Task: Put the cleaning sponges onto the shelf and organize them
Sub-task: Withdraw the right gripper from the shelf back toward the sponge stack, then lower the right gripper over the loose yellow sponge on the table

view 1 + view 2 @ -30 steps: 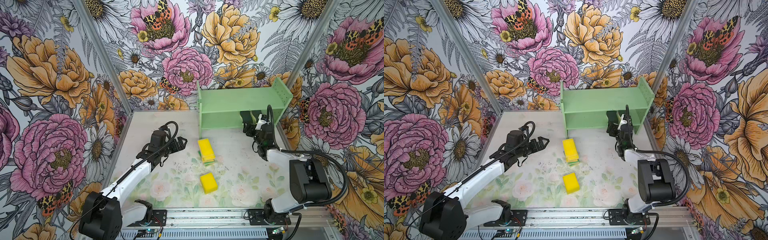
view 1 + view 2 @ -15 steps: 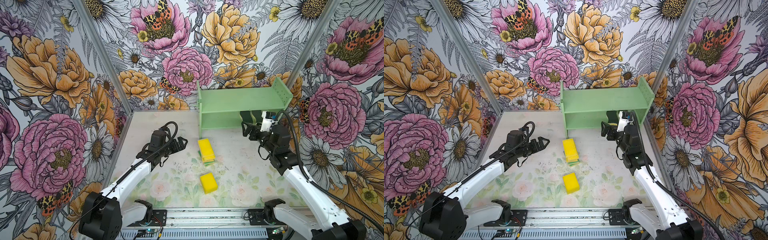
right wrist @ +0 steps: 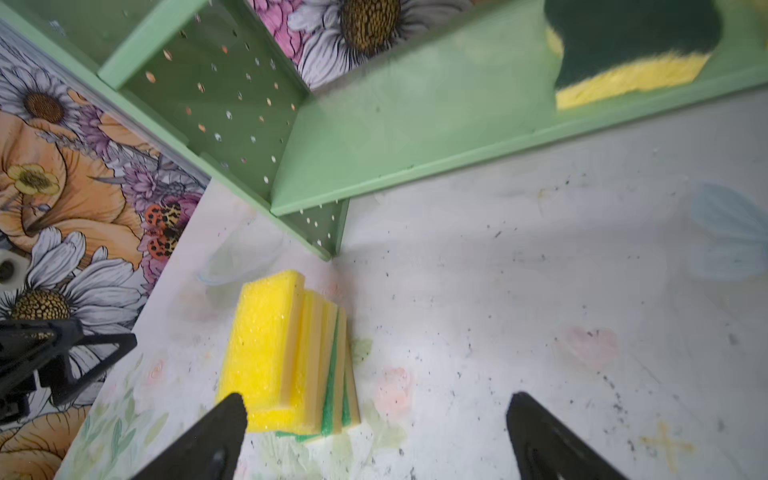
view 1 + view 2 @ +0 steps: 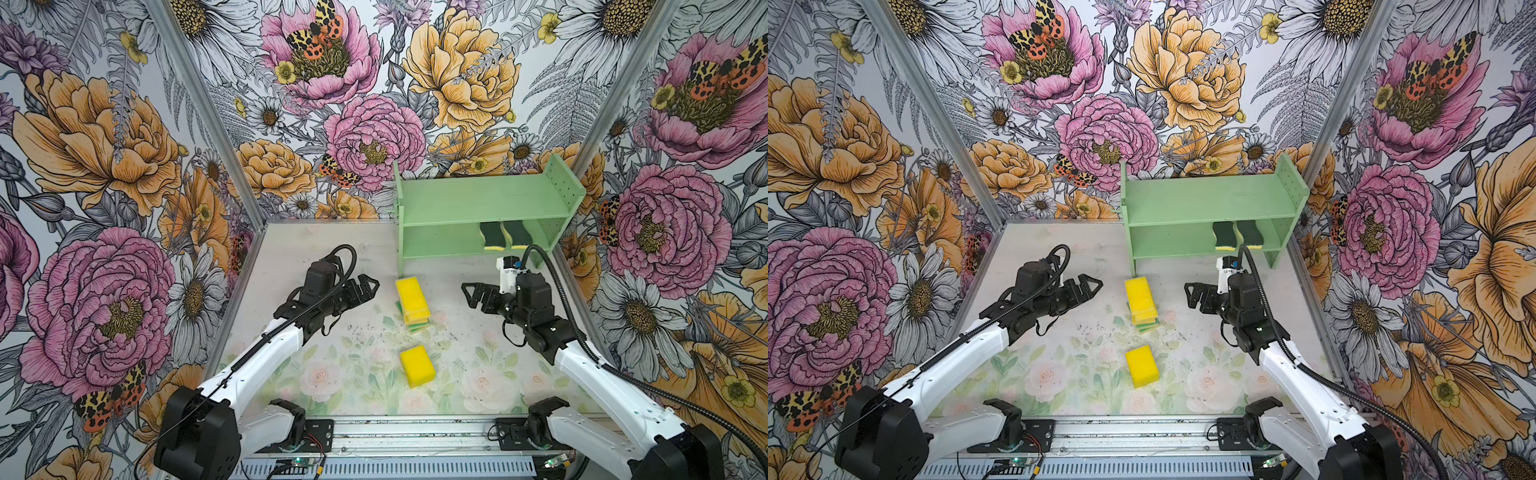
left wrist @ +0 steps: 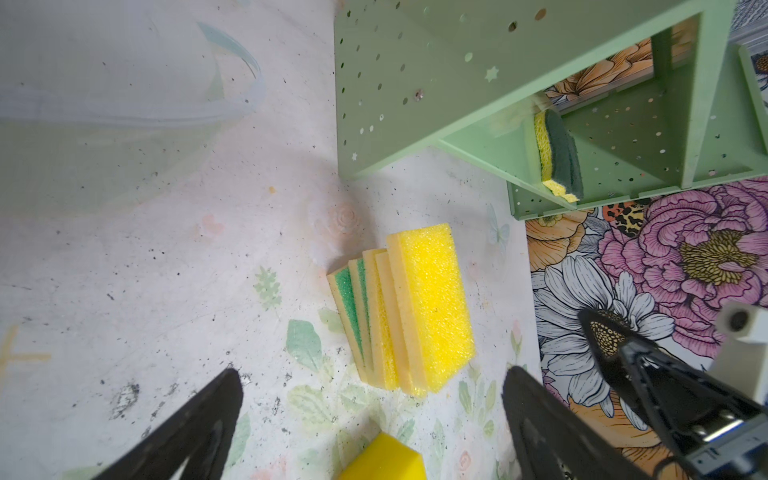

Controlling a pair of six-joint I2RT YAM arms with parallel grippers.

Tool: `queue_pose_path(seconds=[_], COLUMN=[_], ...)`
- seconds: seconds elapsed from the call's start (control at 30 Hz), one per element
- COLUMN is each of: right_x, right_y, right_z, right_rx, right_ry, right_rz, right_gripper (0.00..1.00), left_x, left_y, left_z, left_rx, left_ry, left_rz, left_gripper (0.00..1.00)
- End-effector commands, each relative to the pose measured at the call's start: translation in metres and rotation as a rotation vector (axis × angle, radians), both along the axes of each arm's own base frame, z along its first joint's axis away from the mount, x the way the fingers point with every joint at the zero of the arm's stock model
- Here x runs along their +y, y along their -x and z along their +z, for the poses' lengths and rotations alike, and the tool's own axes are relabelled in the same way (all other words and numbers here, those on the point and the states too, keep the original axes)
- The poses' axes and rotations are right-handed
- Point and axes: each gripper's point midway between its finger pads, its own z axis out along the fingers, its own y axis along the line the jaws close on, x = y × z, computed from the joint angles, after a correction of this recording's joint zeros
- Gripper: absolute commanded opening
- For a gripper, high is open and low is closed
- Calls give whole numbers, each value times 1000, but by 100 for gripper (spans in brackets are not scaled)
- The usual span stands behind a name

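The mint-green shelf stands at the back right. Two dark-green-topped sponges lie side by side at the right end of its lower tier. A leaning stack of yellow and green-topped sponges rests on the table by the shelf's left foot. Nearer the front lies a single yellow sponge. My left gripper hovers open left of the stack. My right gripper hovers open on its right, empty.
Flowered walls close in the table on three sides, with the shelf's right panel close to the right wall. A metal rail with both arm bases runs along the front edge. The table mat is speckled with dark crumbs.
My right gripper has drawn back from the shelf's lower tier, swung left toward the stack and opened wide. Both dark-green-topped sponges now show on the shelf. The left arm has stayed put.
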Motion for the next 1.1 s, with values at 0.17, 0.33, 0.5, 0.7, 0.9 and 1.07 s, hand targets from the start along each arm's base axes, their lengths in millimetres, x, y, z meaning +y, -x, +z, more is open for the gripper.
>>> queue_pose_path(seconds=[0.17, 0.33, 0.5, 0.7, 0.9, 1.07], right_x=[44, 68, 83, 86, 98, 118], right_y=[11, 17, 24, 23, 22, 17], right_z=[-31, -44, -40, -21, -11, -5], right_rx=[38, 57, 35, -18, -40, -50], right_ry=[88, 136, 136, 131, 138, 156], right_rz=[162, 237, 281, 248, 230, 215], right_gripper=[100, 100, 100, 100, 100, 100], left_x=[-5, -8, -4, -3, 2, 16], left_y=[3, 3, 1, 2, 5, 9], left_z=[1, 0, -2, -9, -14, -17], left_rx=[14, 19, 18, 29, 22, 11], left_ry=[0, 0, -9, -15, 26, 92], left_rz=[59, 63, 84, 83, 66, 73], left_gripper=[99, 99, 99, 99, 99, 99])
